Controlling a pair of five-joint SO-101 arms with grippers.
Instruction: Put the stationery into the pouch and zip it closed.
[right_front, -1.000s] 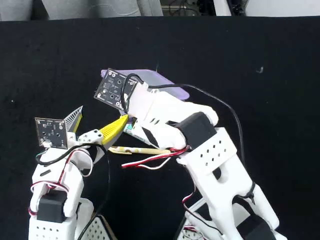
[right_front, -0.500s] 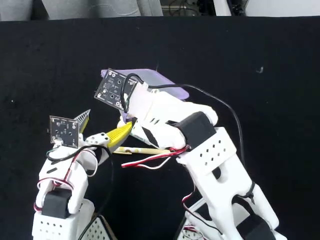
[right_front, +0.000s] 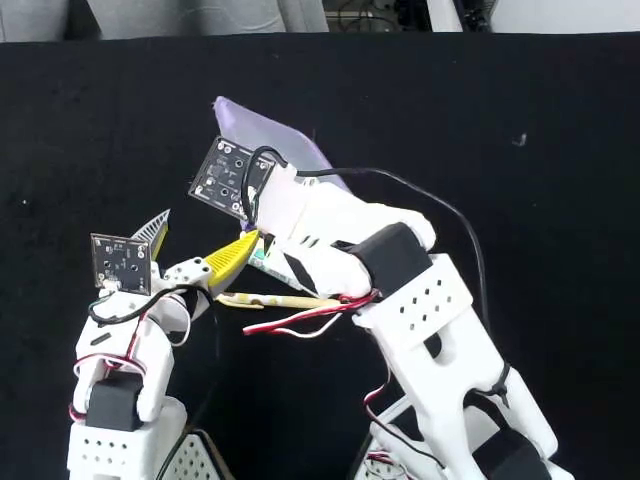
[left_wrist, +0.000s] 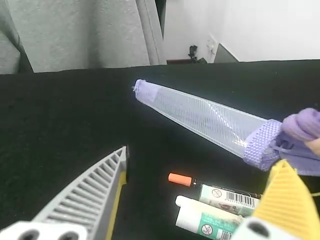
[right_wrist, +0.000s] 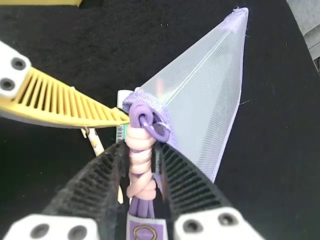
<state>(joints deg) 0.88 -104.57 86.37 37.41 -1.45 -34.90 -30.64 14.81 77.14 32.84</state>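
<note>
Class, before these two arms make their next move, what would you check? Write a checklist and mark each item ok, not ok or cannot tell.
1. Right pincer shut on the cord of the pouch: ok.
2. Left pincer open for a pick: ok.
3. Pen and white tubes inside the pouch: not ok, they lie on the table.
4. Pouch mouth open: cannot tell.
5. Left pincer clear of the pouch: cannot tell.

Black tabletop (right_front: 560, 200), white wall (left_wrist: 270, 25), perhaps grey curtain (left_wrist: 75, 35)
</note>
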